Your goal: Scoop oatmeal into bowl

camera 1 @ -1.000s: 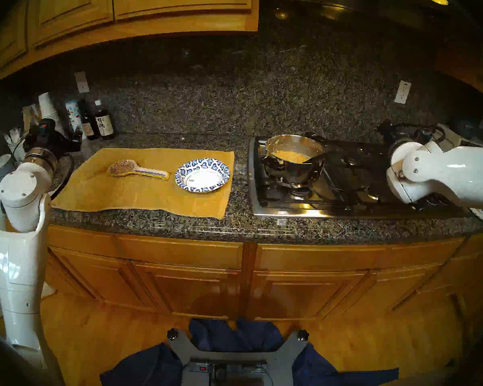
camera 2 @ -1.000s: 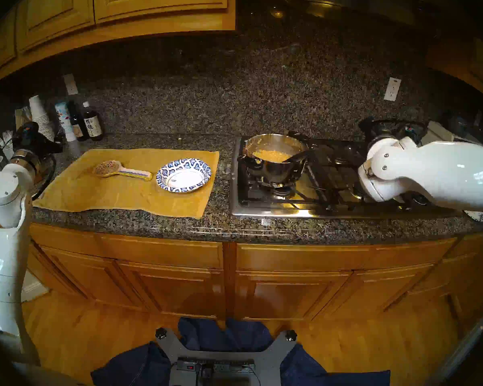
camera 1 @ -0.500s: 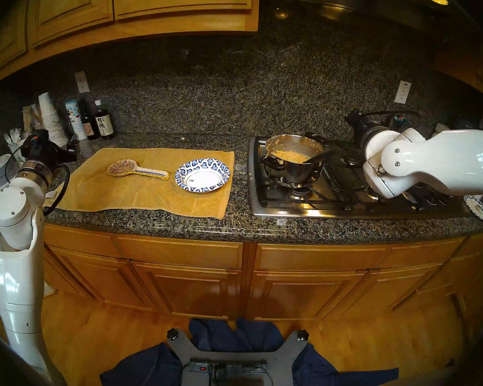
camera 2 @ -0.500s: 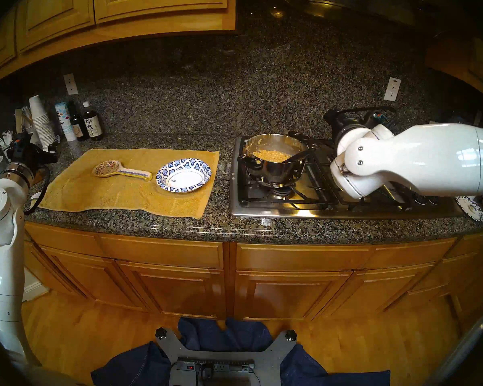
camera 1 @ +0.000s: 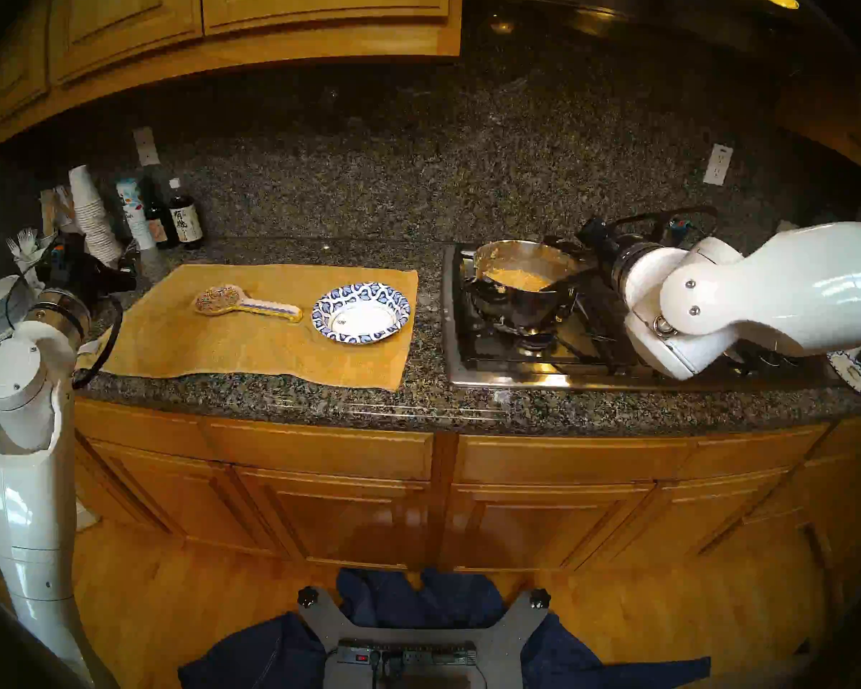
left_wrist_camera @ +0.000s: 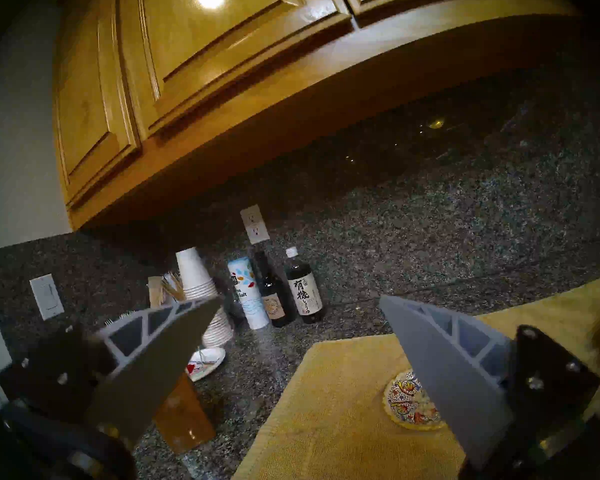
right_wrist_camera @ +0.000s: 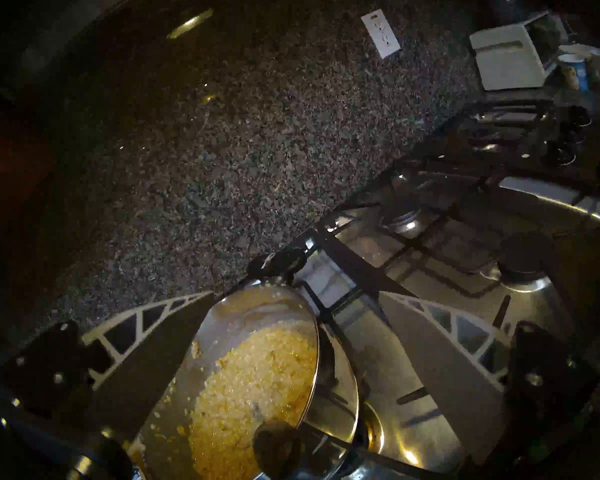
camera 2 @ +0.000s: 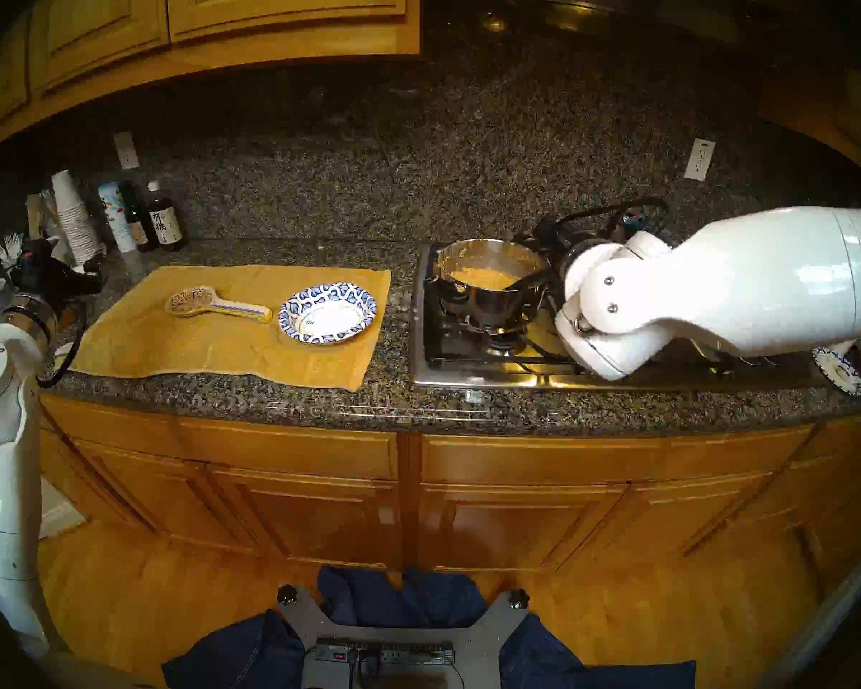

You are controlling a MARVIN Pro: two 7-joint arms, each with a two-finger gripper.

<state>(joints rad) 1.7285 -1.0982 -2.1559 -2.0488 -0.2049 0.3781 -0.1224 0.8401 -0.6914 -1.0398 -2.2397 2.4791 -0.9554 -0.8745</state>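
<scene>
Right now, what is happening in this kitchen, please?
The robot is preparing to serve oatmeal, which sits in a steel pot on the gas stove, with a dark spoon leaning in it. The right gripper is open near the pot and holds nothing. The left gripper is open too, away at the counter's far left. The blue-and-white bowl is empty on the yellow towel, beside a colourful spoon rest.

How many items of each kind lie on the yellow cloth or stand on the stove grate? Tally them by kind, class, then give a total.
Paper bowl: 1
Ceramic spoon rest: 1
Steel pot, with oatmeal inside: 1
Total: 3
</scene>
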